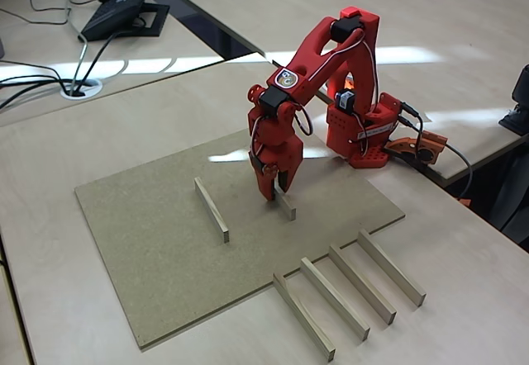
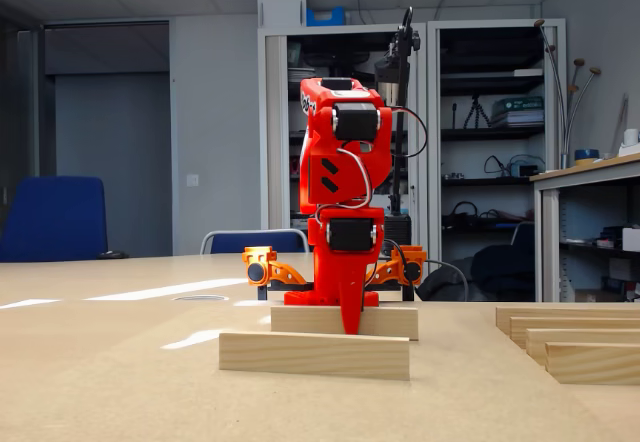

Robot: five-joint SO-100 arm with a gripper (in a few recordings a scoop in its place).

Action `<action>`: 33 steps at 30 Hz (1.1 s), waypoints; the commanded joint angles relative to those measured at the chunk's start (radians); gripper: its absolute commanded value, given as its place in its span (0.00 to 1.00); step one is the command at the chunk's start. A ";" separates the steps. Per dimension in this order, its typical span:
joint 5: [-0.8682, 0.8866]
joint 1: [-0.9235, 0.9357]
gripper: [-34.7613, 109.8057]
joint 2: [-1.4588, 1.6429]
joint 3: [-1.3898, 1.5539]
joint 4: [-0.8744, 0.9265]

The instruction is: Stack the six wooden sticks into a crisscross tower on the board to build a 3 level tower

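Observation:
The brown-grey board [image 1: 157,249] lies flat on the table. Two wooden sticks lie on it, roughly parallel: one at the left [image 1: 212,208] [image 2: 314,355], the other [image 1: 287,207] [image 2: 385,321] under my red gripper [image 1: 277,190] [image 2: 350,324]. My gripper points straight down onto the middle of that second stick, with a finger on each side. The stick stands on its long narrow edge on the board, and its far half is hidden behind the fingers. The jaws stand close together, but whether they press on the stick cannot be told. Several more sticks [image 1: 362,284] [image 2: 590,360] lie side by side on the table off the board's right edge.
The arm's red base [image 1: 364,134] stands behind the board's far right corner. A desk phone [image 1: 124,6] and cables lie on the far table at the left. The table edge runs close along the right in a fixed view [image 1: 488,225].

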 commanded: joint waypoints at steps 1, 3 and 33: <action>-0.002 -0.008 0.30 0.035 -0.011 0.012; -0.005 -0.008 0.31 0.038 -0.011 0.014; 0.482 -0.316 0.35 0.617 0.080 0.152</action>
